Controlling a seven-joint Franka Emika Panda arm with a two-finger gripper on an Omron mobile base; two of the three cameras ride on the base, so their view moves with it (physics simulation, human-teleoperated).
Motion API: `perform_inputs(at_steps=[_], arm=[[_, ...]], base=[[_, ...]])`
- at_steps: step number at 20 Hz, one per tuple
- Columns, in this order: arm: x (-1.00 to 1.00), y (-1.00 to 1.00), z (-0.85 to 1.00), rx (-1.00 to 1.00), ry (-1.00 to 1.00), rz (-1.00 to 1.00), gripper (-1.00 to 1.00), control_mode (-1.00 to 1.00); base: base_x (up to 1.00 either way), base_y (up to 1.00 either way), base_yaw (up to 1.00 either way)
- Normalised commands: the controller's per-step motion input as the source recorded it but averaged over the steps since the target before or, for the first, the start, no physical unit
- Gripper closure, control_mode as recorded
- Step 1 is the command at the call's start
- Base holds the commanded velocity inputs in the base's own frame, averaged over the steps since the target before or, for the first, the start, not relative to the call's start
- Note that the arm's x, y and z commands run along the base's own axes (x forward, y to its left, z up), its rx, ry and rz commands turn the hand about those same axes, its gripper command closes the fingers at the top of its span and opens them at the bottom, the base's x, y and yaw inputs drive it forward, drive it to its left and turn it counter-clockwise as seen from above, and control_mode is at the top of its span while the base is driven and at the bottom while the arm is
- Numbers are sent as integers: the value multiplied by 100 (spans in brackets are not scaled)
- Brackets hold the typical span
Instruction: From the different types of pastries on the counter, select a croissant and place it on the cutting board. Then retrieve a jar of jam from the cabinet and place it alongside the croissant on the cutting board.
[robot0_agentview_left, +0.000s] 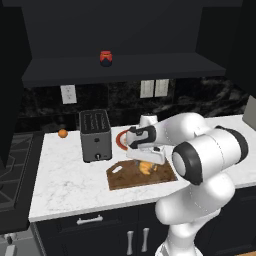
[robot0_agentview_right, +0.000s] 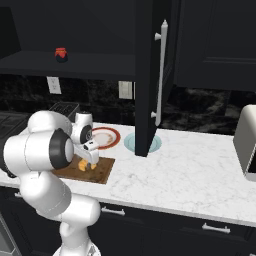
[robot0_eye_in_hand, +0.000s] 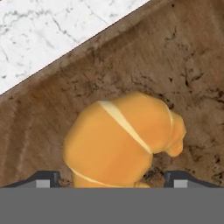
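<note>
The gripper (robot0_eye_in_hand: 111, 179) points down at the croissant (robot0_eye_in_hand: 124, 142), its two dark fingertips (robot0_eye_in_hand: 43, 178) standing apart on either side of the pastry at the bottom of the hand view, each with a gap to it. The croissant lies on the cutting board (robot0_eye_in_hand: 183, 65), whose edge runs diagonally across the upper left of that view against the counter (robot0_eye_in_hand: 43, 30). In the left base view the white arm rises from the lower right, bends at a large elbow and reaches left, with the gripper (robot0_agentview_left: 145, 161) low over the croissant (robot0_agentview_left: 146, 168) on the cutting board (robot0_agentview_left: 122, 177) at centre frame. Behind the board a red-rimmed plate (robot0_agentview_left: 120, 139) lies beside a toaster (robot0_agentview_left: 95, 135), and a small orange fruit (robot0_agentview_left: 62, 133) sits on the counter (robot0_agentview_left: 70, 180) at the left. The jar of jam (robot0_agentview_left: 105, 58) stands on the shelf of the cabinet (robot0_agentview_left: 125, 67) at upper centre. In the right base view an open cabinet door (robot0_agentview_right: 150, 75) hangs over the counter.
</note>
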Motion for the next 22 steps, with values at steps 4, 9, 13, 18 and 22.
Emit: perform_inputs(at_steps=[4, 9, 13, 18, 22], arm=[[0, 0, 0, 0, 2, 0, -100, -100], [-34, -23, 54, 0, -5, -6, -100, -100], [-37, -32, 100, 0, -17, -8, -100, -100], [-27, -17, 83, -1, -7, -7, -100, -100], [-27, 3, 65, -5, -13, 1, -100, -100]], base=[[0, 0, 0], [0, 0, 0], [0, 0, 0], [0, 0, 0], [0, 0, 0]])
